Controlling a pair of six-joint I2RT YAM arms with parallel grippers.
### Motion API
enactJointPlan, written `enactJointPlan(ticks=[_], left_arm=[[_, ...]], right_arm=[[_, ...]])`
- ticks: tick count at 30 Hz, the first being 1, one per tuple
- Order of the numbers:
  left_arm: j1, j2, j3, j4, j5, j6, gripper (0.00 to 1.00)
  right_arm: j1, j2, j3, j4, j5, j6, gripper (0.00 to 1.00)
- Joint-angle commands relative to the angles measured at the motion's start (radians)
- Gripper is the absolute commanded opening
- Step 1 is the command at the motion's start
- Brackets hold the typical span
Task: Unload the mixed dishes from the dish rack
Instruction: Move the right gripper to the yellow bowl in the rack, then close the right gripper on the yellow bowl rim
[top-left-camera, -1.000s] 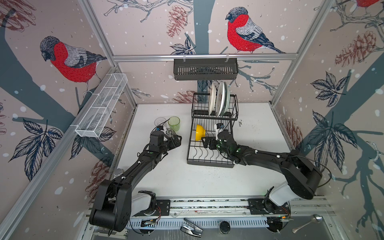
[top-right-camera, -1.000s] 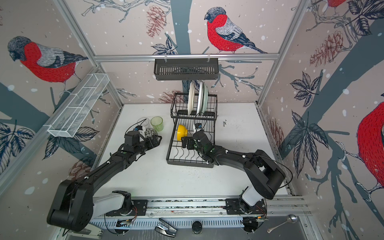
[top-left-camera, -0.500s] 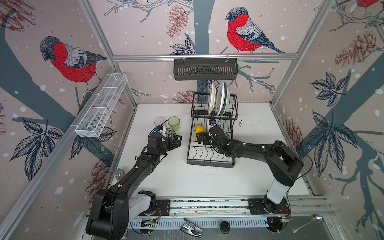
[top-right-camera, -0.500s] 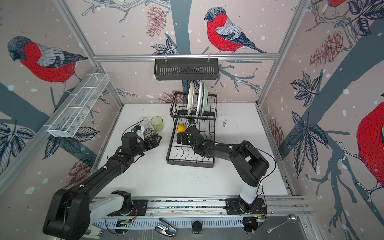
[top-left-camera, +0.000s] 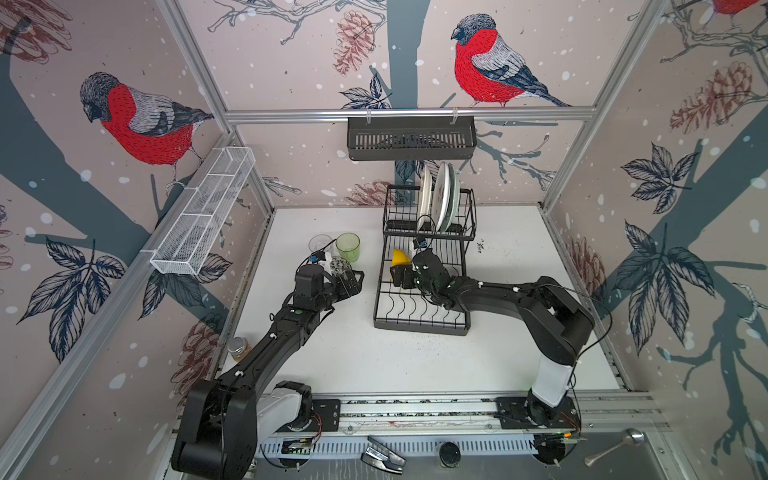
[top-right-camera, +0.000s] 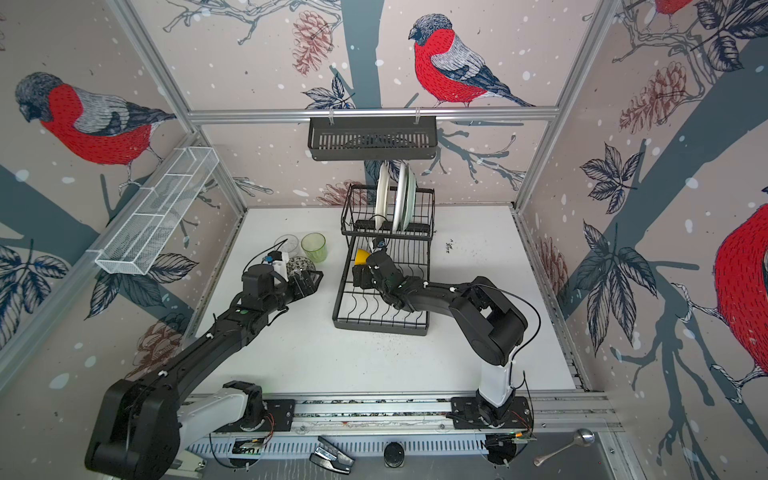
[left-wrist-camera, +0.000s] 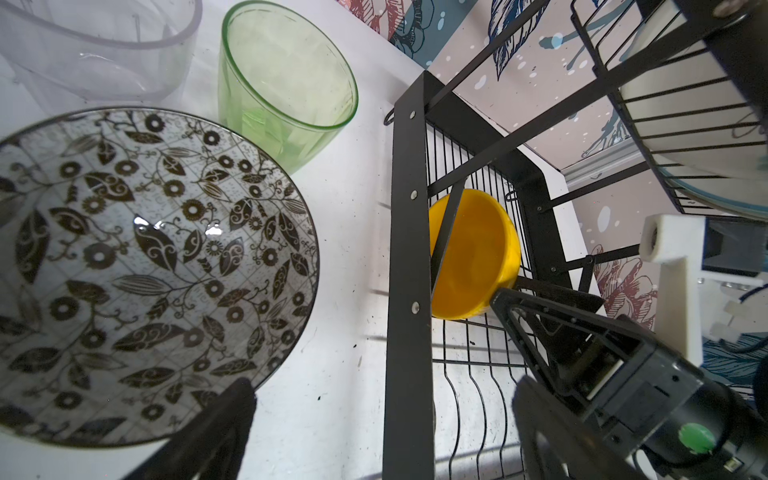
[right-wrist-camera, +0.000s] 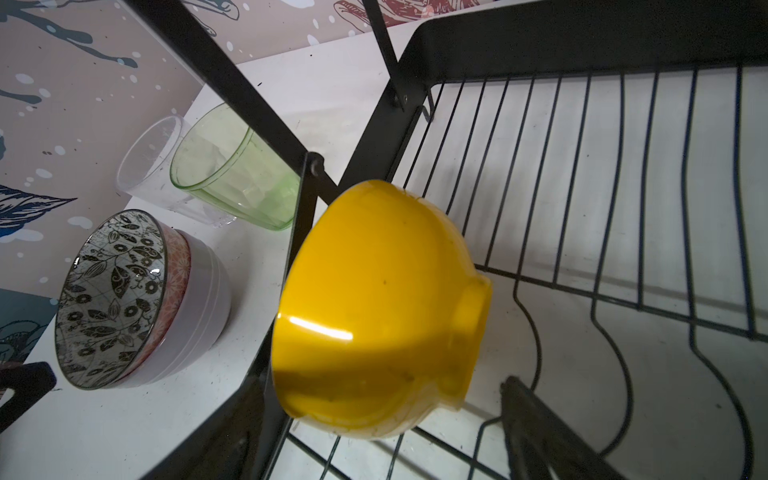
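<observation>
The bowl (right-wrist-camera: 374, 299) is yellow, the rack (right-wrist-camera: 582, 37) black.

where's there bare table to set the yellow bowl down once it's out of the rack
Widest bare patch: the white tabletop between the black wire dish rack and the right wall. Also bare: from the rack's front rim to the front rail. Crowded: back left, where the clear tumbler, green glass tumbler and stacked patterned bowl cluster beside the rack.

Both arms forward, left hand (top-left-camera: 352, 280) and right hand (top-left-camera: 398, 275) (elbow bent high) open wide.
</observation>
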Motion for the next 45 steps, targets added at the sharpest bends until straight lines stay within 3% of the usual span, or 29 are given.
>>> enactJointPlan(ticks=[1, 18, 33, 45], left_arm=[[-0.001, -0.004, -0.002, 0.029, 0.019, 0.003, 0.97], [-0.002, -0.023, -0.001, 0.021, 0.024, 0.004, 0.97], [-0.001, -0.006, -0.003, 0.029, 0.036, 0.004, 0.97], [-0.001, -0.003, -0.003, 0.03, 0.037, 0.005, 0.97]], right_arm=[[0.007, 0.011, 0.017, 0.013, 0.024, -0.022, 0.86], [0.059, 0.058, 0.009, 0.057, 0.175, -0.057, 0.69], [0.066, 0.053, 0.017, 0.05, 0.206, -0.073, 0.56], [0.075, 0.043, 0.025, 0.015, 0.26, -0.078, 0.54]])
